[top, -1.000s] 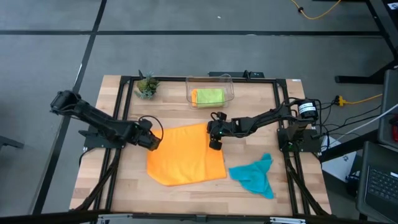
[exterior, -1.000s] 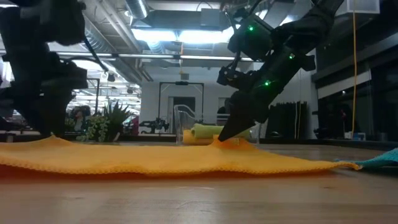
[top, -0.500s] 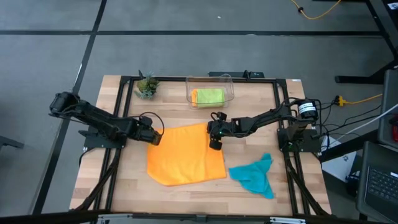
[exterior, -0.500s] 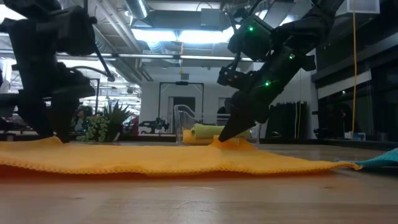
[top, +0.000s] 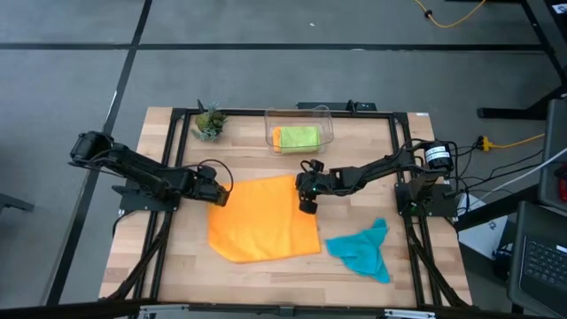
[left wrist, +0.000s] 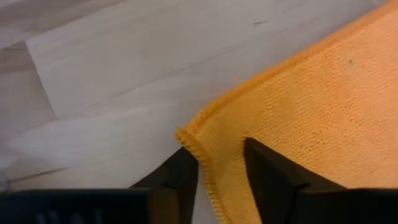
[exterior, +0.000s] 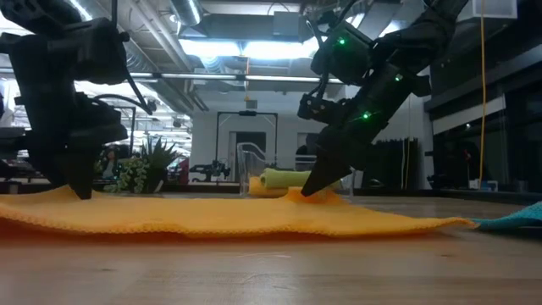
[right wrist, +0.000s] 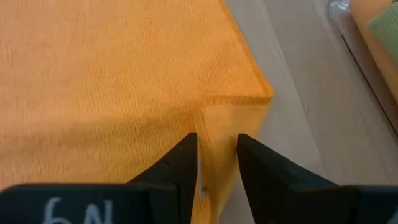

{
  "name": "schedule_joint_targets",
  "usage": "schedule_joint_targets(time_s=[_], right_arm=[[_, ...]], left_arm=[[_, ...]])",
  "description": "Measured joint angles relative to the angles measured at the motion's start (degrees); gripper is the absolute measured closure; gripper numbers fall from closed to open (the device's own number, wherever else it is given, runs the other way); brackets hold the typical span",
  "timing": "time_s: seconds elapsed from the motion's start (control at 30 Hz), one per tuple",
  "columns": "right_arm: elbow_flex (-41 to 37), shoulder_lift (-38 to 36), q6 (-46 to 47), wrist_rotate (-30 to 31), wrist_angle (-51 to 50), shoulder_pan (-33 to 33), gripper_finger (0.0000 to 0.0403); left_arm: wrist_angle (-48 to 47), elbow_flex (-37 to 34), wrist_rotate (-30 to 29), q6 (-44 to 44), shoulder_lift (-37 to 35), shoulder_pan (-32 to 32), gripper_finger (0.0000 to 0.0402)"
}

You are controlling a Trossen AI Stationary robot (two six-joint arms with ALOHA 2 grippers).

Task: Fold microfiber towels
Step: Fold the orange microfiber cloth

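A clear bin (top: 299, 124) stood at the far edge of the counter (top: 354, 266), holding a folded lime green towel (top: 296, 136); the low view also showed an orange towel in the bin (exterior: 257, 185) beneath the green one. A small potted plant (top: 209, 122) stood to the left of the bin.

The large orange towel (top: 262, 220) lay spread near the middle of the counter, roughly square and turned slightly askew, with its far corners toward the two arms. The left tool (top: 220, 193) sat at the towel's far left corner; the left wrist view showed its fingers (left wrist: 267, 168) narrow, straddling the hemmed edge there. The right tool (top: 306, 197) was at the far right corner, and the right wrist view showed its fingers (right wrist: 183, 162) astride a raised fold of orange cloth. The low view showed that corner pulled up into a small peak, while the rest lay flat.

A teal towel (top: 363, 250) lay crumpled near the right front of the counter, just beside the orange one, its long axis running from front to back
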Motion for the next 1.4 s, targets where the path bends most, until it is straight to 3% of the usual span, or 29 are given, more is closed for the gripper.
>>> schedule_joint_targets(time_s=[0.2, 0.37, 0.73, 0.87, 1.4], right_arm=[[0.00, 0.00, -0.15, 0.02, -0.40, 0.00, 0.0284], [0.00, 0.00, -1.33, 0.01, 1.73, -0.13, 0.0255], [0.00, 3.16, -1.46, 2.28, 4.33, -0.38, 0.0154], [0.02, 3.59, -1.48, 7.18, 4.81, -0.40, 0.0151], [0.02, 3.23, 0.45, 7.01, 6.33, -4.06, 0.0151]], left_arm=[[0.73, -0.02, -0.15, 0.17, 0.00, 0.04, 0.0358], [1.09, -0.02, 0.29, 0.20, 0.00, 0.02, 0.0389], [0.94, -0.02, 0.53, 0.22, 0.00, 0.00, 0.0363], [0.98, -0.02, 0.60, 0.22, 0.00, 0.00, 0.0357], [0.96, 0.00, 0.64, 0.22, 0.00, 0.00, 0.0356]])
